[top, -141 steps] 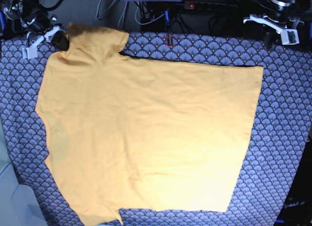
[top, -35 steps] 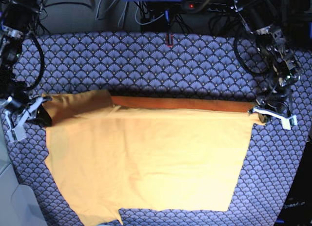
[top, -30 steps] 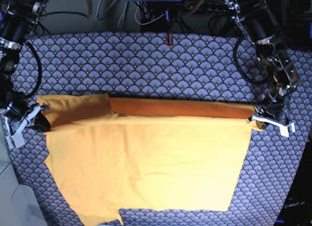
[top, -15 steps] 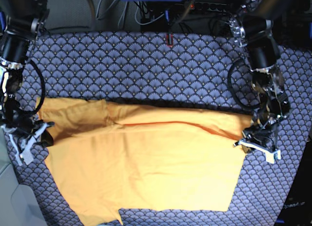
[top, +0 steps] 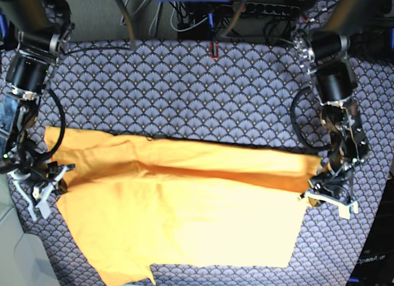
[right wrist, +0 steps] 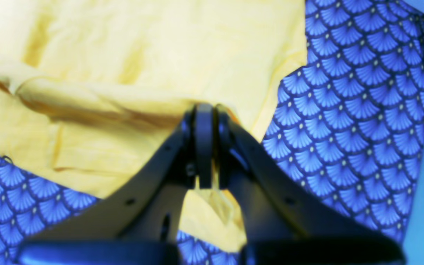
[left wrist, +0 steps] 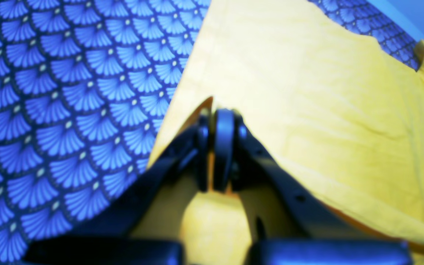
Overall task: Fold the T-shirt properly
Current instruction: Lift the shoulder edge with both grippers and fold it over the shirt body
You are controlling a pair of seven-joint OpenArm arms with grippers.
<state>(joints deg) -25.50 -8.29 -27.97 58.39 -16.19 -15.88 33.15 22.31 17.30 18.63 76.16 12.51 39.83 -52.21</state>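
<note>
**Ana:** T-shirt, where does it sit?

**Ben:** It fills the lower half of the base view, a soft yellow-orange cotton sheet on the patterned cloth. Its top band is doubled over the body, leaving a long, slightly slanted fold from the left edge to the right edge of the shirt, with shallow creases beneath it. A sleeve corner pokes out at the far left, and the bottom hem has a small stepped notch near the lower left.

**Ana:** And the left gripper?

**Ben:** At the right of the base view, at the shirt's right edge. In the left wrist view its dark fingers are pressed together with a thin fold of yellow fabric pinched between them; the cloth drapes off both sides of the tips.

**Ana:** The right gripper?

**Ben:** At the left edge of the base view, by the sleeve. The right wrist view shows the right gripper closed tight as well, a rumpled ridge of shirt running into the tips and a small flap hanging below them.

**Ana:** The cloth underneath?

**Ben:** Flat, blue-grey, printed with rows of scallop fans, each with a pale dot; it looks vivid blue in the wrist views. Tangled black cables lie beyond its top edge.
</note>
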